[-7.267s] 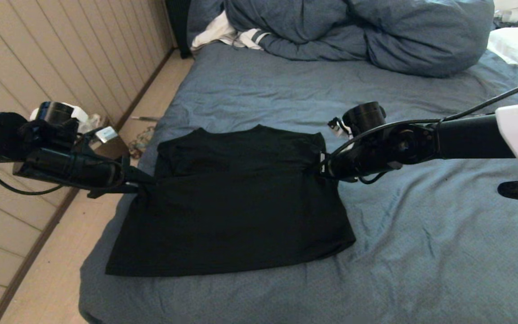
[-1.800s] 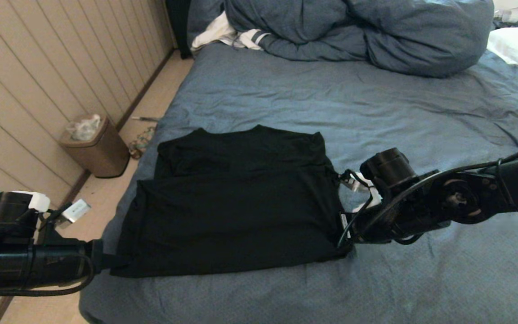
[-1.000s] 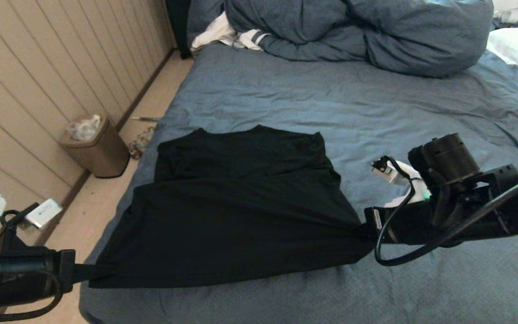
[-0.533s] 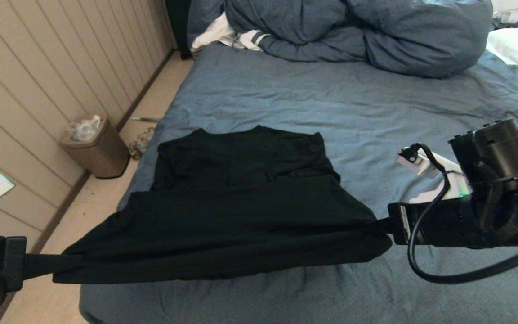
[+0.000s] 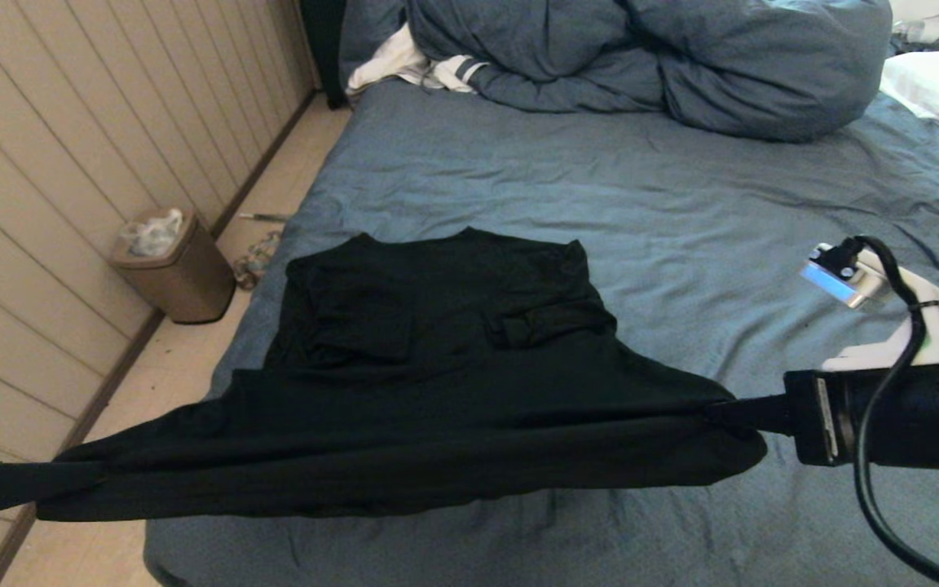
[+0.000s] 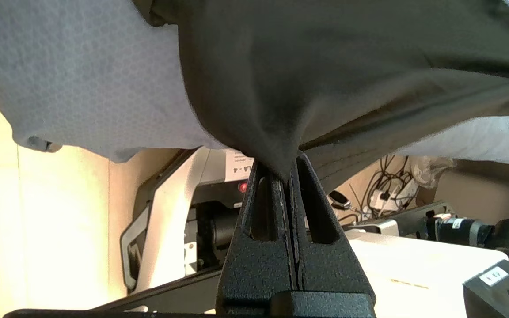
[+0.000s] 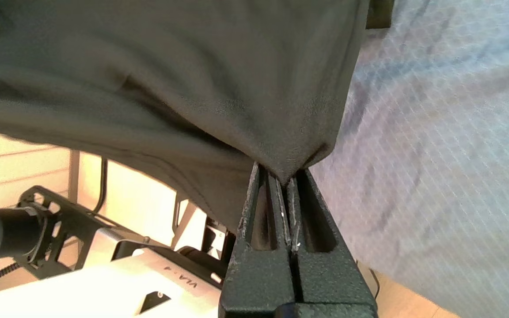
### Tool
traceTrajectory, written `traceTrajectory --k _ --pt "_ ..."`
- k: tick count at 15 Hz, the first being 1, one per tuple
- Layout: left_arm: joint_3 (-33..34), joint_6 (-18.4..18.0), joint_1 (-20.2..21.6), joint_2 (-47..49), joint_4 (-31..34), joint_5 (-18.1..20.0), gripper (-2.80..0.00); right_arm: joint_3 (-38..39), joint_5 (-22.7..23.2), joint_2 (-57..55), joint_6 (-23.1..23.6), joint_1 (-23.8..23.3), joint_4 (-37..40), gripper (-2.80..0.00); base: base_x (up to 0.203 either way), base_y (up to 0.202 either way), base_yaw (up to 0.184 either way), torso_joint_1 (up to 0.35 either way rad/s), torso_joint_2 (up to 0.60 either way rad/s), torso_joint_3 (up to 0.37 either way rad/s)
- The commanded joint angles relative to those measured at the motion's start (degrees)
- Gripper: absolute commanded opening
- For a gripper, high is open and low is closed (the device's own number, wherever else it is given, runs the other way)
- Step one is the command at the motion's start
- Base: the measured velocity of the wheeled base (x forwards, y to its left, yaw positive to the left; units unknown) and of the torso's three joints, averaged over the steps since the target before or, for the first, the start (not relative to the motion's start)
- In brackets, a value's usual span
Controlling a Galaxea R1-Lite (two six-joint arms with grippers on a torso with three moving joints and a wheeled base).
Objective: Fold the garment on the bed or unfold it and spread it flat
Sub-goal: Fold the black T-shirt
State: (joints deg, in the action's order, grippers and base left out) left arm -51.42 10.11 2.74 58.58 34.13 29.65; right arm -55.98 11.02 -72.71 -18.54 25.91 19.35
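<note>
One black garment (image 5: 437,391) stretched over the near edge of one bed (image 5: 641,212), its two corners pinched by left gripper (image 6: 289,176) and right gripper (image 7: 286,181); one bunched duvet (image 5: 649,57) and one bin (image 5: 172,269) stand well apart.

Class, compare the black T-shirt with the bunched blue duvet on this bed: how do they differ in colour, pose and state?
The garment is black; the duvet is slate blue. The garment is stretched wide near the bed's front edge; the duvet sits bunched at the far end. The left gripper and right gripper pinch the garment's corners; nothing holds the duvet. Both are soft cloth.
</note>
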Motion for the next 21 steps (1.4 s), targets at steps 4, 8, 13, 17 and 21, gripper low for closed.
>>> traceTrajectory --k 4,8,13,17,21 --pt "-5.76 0.03 0.04 -3.76 6.07 0.17 -2.80 -0.75 0.10 6.01 0.27 0.30 4.09 -2.80 0.000 0.000 0.000 0.000 0.00 0.000" --pt "-8.52 -0.33 -4.78 -5.66 13.78 -0.82 -2.80 -5.63 0.16 7.55 -0.06 4.98 16.85 -2.80 0.000 0.000 0.000 0.000 0.00 0.000" --pt "-16.88 -0.99 -8.07 -5.72 30.74 -3.95 -2.80 -14.91 0.14 9.34 -1.29 9.42 37.25 -2.80 0.000 0.000 0.000 0.000 0.00 0.000" --pt "-19.08 -4.23 -8.28 -6.38 36.38 -3.98 -2.80 -16.19 -0.84 10.67 -0.97 9.96 42.90 -2.80 0.000 0.000 0.000 0.000 0.00 0.000" --pt "-20.97 -5.16 -8.28 -6.65 39.12 -3.98 -2.80 -17.09 -1.62 11.32 -0.97 11.77 46.51 -2.80 0.000 0.000 0.000 0.000 0.00 0.000"
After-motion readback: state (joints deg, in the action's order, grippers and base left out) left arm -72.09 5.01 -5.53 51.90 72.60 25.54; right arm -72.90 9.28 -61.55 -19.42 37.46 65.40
